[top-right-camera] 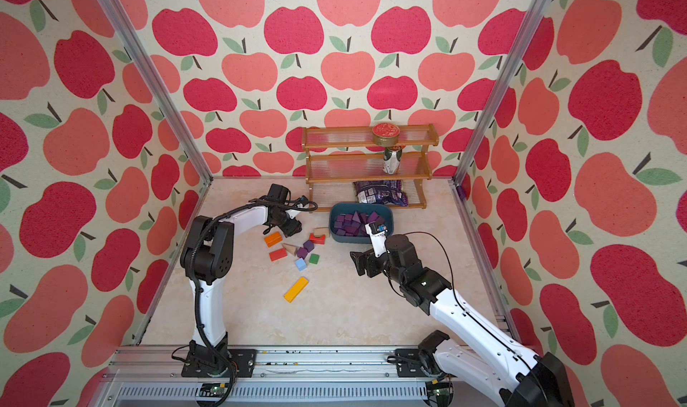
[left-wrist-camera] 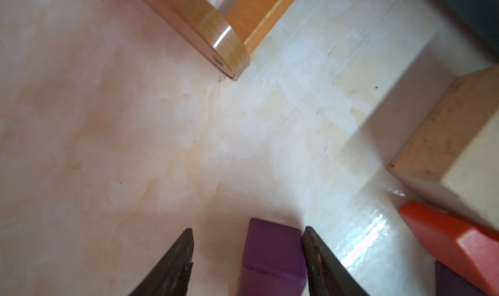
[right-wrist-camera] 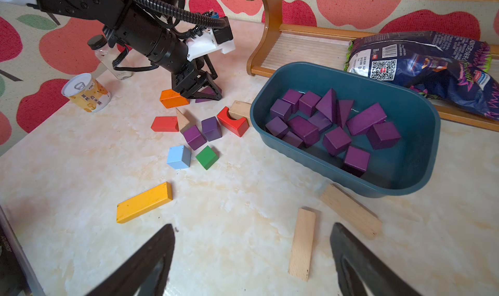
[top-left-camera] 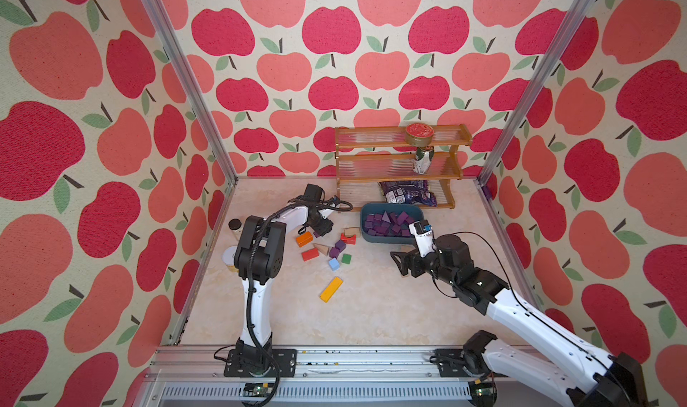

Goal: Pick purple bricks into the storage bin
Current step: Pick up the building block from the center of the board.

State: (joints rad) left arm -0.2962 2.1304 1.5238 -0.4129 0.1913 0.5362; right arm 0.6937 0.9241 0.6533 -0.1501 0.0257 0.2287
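Right up front you've got the aluminium rail (top-left-camera: 334,360) with both arm bases bolted on. Scanning from the left, a small clear bottle (right-wrist-camera: 108,56) and a yellow can (right-wrist-camera: 86,92) sit by the wall, well apart from the blocks.

Next, your left gripper (left-wrist-camera: 247,229) is down at the table, fingers straddling one purple cube (left-wrist-camera: 270,254). One finger is right against its side and the other has a strip of bare table showing, so it's not pinched. An orange block (right-wrist-camera: 172,98) sits just beside it.

Two more purple cubes (right-wrist-camera: 194,138) lie loose and touching each other, between a red block (right-wrist-camera: 164,124) and a red arch (right-wrist-camera: 232,121). Light-blue (right-wrist-camera: 178,156) and green (right-wrist-camera: 207,156) cubes are near them, and a yellow plank (right-wrist-camera: 144,202) lies closer to the rail.

Then comes the storage bin (right-wrist-camera: 421,156): shallow, dark teal, with rounded corners, just in front of the wooden rack (right-wrist-camera: 270,38). Most of your purple bricks (right-wrist-camera: 334,140) are already in it. They're matte dark purple, mostly cubes, plus a couple of pointed wedges and one longer bar.

Your right gripper (right-wrist-camera: 253,254) hovers near the bin's rail-facing side, fingers spread wide with nothing between them. Two plain wood planks (right-wrist-camera: 302,243) lie on the table by it.
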